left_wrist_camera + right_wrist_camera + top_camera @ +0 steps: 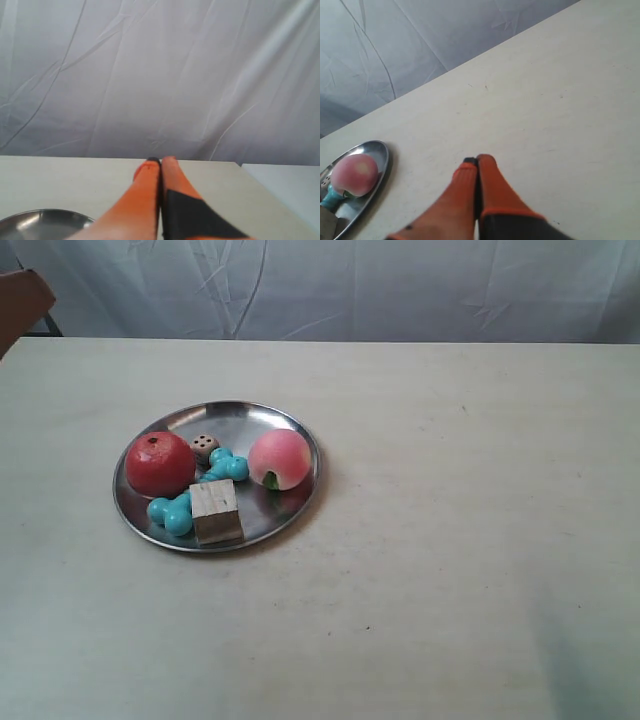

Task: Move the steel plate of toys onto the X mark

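The steel plate (250,413) lies flat on the pale table, left of centre in the exterior view. On it sit the red apple-like ball (160,463), the tiny die (204,445), the turquoise bone (180,512), the pink peach (279,458) and the wooden cube (216,511). My left gripper (161,160) is shut on nothing, with the plate's rim (40,220) low beside it. My right gripper (477,160) is also shut and empty over bare table, apart from the plate (376,150) and peach (354,174). No X mark can be made out. Only my left gripper shows in the exterior view.
A wrinkled white cloth (330,285) hangs behind the table's far edge. My left gripper (20,300) pokes in at the exterior view's top left corner. In the left wrist view the table top ends at a side edge (250,175).
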You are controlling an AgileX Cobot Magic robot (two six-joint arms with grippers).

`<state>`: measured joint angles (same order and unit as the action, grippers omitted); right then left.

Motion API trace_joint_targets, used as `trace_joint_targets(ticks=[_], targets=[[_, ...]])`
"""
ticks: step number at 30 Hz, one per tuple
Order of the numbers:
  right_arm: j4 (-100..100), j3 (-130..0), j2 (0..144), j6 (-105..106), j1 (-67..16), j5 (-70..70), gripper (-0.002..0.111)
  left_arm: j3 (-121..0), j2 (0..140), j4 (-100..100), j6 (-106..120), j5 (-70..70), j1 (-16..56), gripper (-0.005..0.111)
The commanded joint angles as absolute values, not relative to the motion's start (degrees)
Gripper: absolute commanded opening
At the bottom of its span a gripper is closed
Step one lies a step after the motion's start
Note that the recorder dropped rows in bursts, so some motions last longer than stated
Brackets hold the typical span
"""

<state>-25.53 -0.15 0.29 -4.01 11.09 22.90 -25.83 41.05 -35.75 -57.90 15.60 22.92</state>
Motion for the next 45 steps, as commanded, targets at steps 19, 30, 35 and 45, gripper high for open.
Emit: trace_joint_targets(ticks=[19,30,35,45], targets=[[-25.6,0.0,0.0,-3.9,11.3,22.3,-0.001,-6.7,9.3,-35.4,-56.7,8.1,-3.0,0.000],[-25.6,0.0,0.0,-3.9,11.3,22.3,-0.001,0.0,0.8,-27.1,-59.6,-3.5,-8.4,0.000],[-25.6,0.0,0.0,-3.9,11.3,22.2,-0.001,0.0,0.8,-17.4,-59.6,-13.9,-8.4,0.000],[-25.6,0.0,0.0,-3.9,11.3,22.1,-0.001,0.0,0.8,-15.0,-59.4,-13.2,-8.4,0.000]])
